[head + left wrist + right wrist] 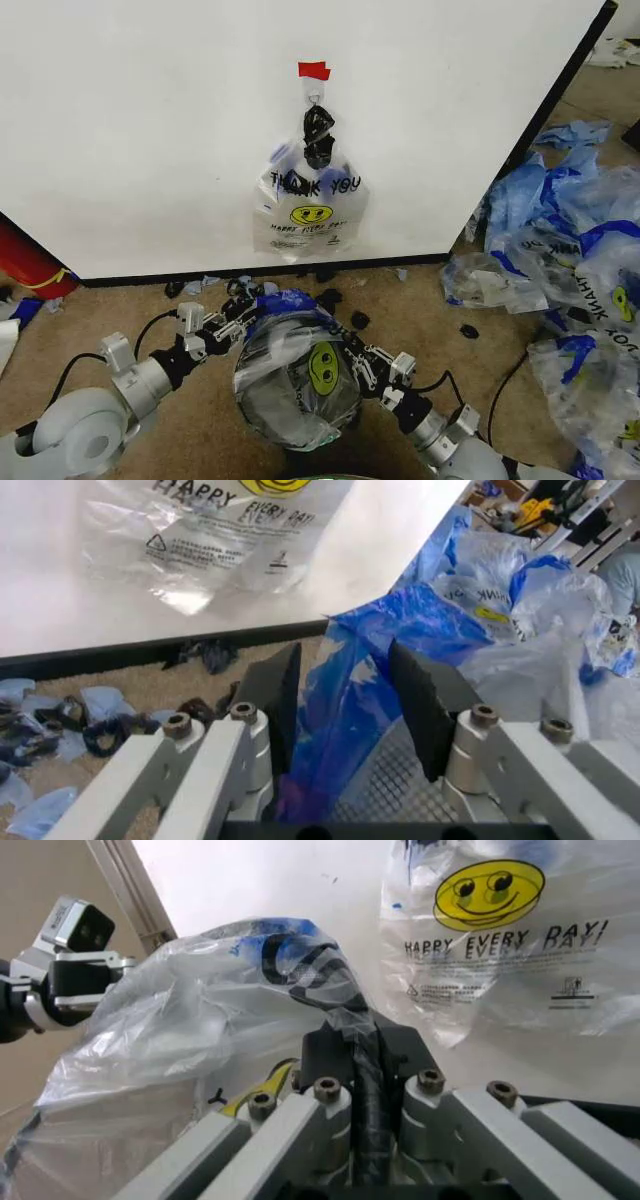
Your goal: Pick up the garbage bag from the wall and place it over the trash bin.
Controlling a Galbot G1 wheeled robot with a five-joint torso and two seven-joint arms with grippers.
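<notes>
A clear garbage bag point(300, 365) with a yellow smiley and blue handles is draped over the black mesh trash bin point(395, 787) just in front of me. At the bin's left rim my left gripper point(238, 318) is open, its jaws apart around the blue handle point(345, 705). On the bin's right side my right gripper point(352, 358) is shut on a twisted bit of the bag point(358, 1057). Another "THANK YOU" bag point(310, 205) hangs from the hook point(314, 97) under red tape point(313, 70) on the white wall point(150, 120).
A bluish heap of like bags point(570, 260) lies on the carpet to the right. A red object point(25, 265) sits at the wall's left end. Small black and blue scraps point(60, 720) litter the floor along the wall's base.
</notes>
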